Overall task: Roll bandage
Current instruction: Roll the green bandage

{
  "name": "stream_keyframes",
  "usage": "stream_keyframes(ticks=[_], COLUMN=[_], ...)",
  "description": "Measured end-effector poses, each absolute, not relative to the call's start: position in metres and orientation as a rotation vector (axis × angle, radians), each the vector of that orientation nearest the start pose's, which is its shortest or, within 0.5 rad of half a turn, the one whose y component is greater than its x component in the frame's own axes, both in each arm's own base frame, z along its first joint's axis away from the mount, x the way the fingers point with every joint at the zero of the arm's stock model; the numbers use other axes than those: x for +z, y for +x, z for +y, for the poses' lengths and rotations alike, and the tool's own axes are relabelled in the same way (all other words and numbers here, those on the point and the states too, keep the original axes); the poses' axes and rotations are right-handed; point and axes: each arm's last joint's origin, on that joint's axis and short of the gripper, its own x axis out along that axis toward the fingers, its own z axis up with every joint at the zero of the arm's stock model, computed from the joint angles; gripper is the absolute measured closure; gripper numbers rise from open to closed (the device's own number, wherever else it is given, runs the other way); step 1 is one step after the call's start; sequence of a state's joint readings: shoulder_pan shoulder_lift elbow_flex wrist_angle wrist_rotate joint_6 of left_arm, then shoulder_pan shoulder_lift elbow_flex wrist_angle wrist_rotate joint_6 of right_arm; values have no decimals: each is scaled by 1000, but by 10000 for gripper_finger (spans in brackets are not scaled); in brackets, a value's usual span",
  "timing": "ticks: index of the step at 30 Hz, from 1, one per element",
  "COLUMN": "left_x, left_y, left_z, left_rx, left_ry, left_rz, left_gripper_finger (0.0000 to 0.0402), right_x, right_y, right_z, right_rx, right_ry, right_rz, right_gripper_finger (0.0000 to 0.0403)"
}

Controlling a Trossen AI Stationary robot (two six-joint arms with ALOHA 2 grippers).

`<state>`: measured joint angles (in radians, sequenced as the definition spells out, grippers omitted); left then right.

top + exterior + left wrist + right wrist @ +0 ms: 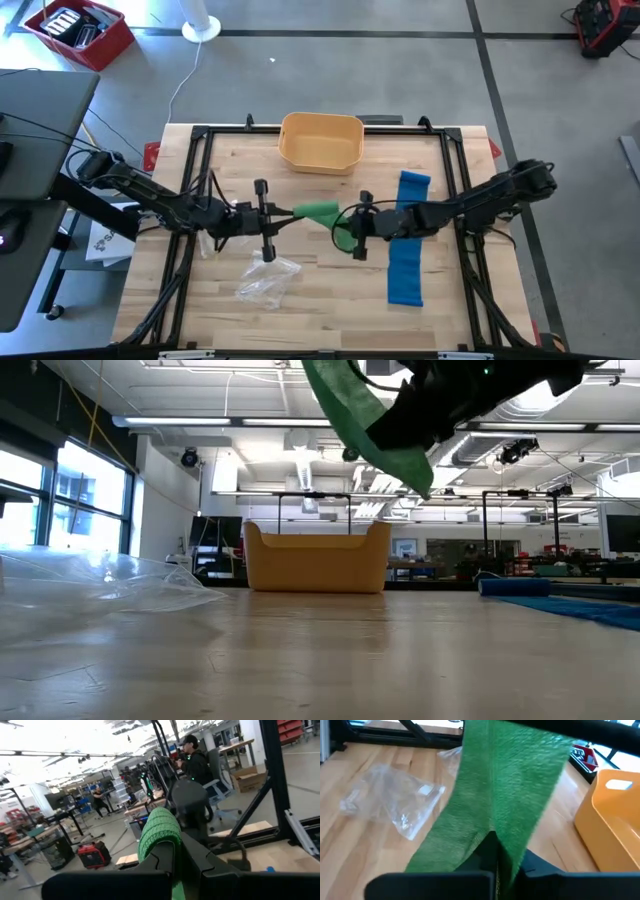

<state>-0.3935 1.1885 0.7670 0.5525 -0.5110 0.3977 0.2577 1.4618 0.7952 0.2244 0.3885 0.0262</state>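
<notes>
green bandage held above table centre | left claw clamped on rolled end | right claw pinching loose tail | soft, light, limp; grip roll core, keep tail taut

The bandage is showing a bright green with a fine woven, ribbed texture. A second bandage is lying in solid blue. The bin is showing a plain mustard yellow. The plastic bag is looking clear and glossy. The tabletop is showing pale wood grain inside a black frame. Both arms are showing dark, nearly black, as is each end effector.
</notes>
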Motion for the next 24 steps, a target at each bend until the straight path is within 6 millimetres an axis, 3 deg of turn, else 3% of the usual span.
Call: stream_keyframes(ticks=[10, 16, 21, 24], left_x=[312, 311, 311, 310], left_y=[247, 248, 248, 249], left_z=[-88, -88, -88, -89], left_rx=[128, 126, 112, 70], left_ry=[350, 336, 339, 334], left_rz=[-64, -56, -57, -62], left_gripper_finger=[396, 396, 396, 396], right_x=[261, 284, 293, 288], right_y=[263, 242, 246, 252], right_z=[59, 70, 90, 104], right_rx=[-155, -81, -9, 34], right_ry=[-57, -82, -159, -229], right_rz=[396, 316, 181, 144], right_gripper_finger=[249, 238, 238, 238])
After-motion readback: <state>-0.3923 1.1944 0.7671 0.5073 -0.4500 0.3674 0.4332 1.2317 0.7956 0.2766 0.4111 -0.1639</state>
